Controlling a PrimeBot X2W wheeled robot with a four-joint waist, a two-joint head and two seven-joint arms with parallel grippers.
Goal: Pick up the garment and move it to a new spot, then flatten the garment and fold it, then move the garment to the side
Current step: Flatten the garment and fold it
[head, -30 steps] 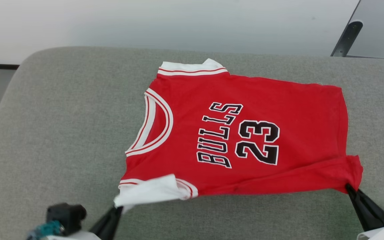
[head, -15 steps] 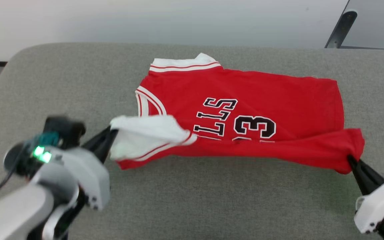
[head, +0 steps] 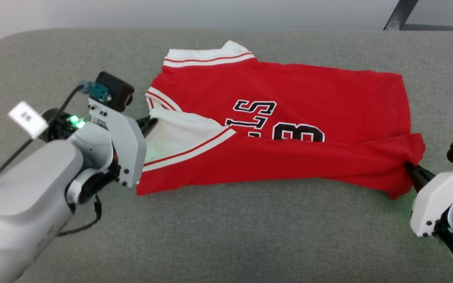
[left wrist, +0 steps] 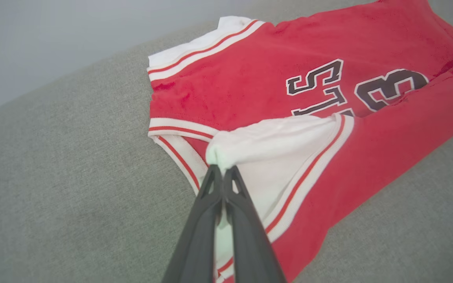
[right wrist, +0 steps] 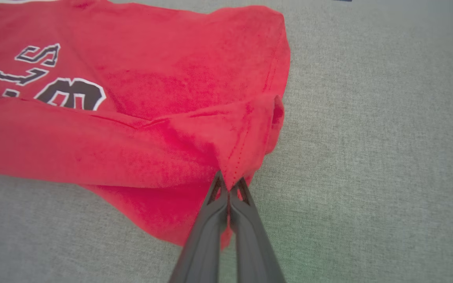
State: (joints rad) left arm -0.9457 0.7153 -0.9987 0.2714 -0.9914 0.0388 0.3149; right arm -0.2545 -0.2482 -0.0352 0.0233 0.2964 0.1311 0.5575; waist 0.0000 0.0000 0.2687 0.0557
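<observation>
Folding underway: lower-frame edge of garment (head: 309, 98) now overlaps lettering (head: 256, 112); left pincer (head: 150, 122), right pincer (head: 409, 169) both clamped on it.

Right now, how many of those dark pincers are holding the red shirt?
2. The left gripper pinches a white sleeve of the garment; the right gripper pinches its red hem corner at the opposite end.

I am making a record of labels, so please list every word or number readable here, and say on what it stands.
"LS": black letters on the red garment; the rest lies under the fold.
"3": black digit beside them, lower half covered.
White tag: print too small to read.
</observation>
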